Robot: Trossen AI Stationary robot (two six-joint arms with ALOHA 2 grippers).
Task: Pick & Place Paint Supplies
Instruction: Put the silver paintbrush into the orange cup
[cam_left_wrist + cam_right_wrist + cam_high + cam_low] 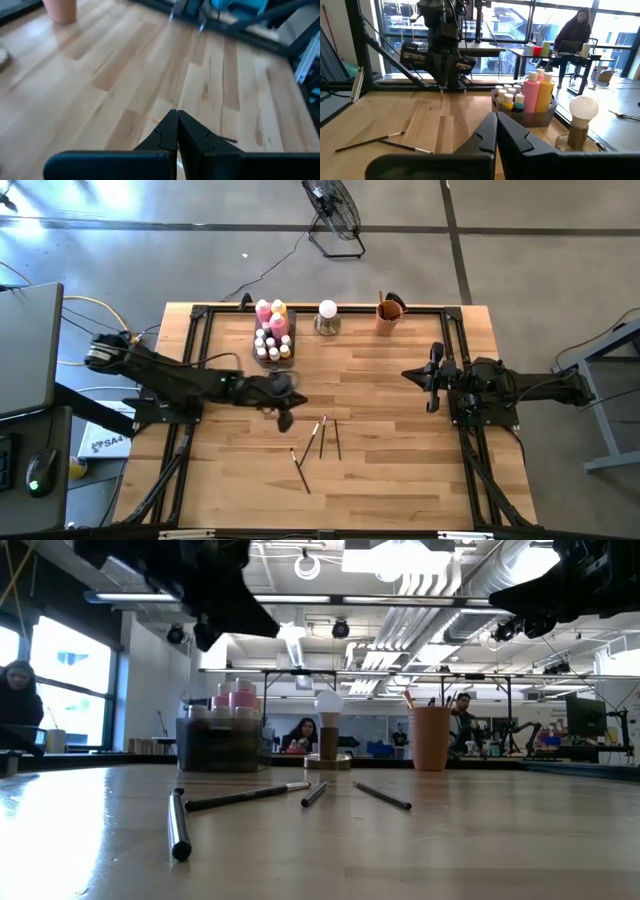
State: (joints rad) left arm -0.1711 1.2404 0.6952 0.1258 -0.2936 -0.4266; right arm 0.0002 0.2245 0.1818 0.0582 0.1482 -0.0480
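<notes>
Several thin dark-handled paintbrushes (322, 436) lie flat and loose on the wooden table, at its middle toward the near edge; they show in the low view too (245, 797). Pink and yellow paint bottles (271, 311) and tiny white-capped ones (268, 345) stand in a grey tray (288, 340) at the far edge. My left gripper (285, 420) hangs shut above the table just left of the brushes, touching nothing; its fingers (176, 122) are together. My right gripper (405, 373) is shut (496, 122) and held level at the table's right, pointing left.
A white ball on a metal base (327, 318) and an orange cup (389, 317) stand at the far edge, right of the tray. Black frame rails (196, 360) run along the table's sides. People sit in the room beyond (575, 30). A fan (335, 215) stands on the floor behind.
</notes>
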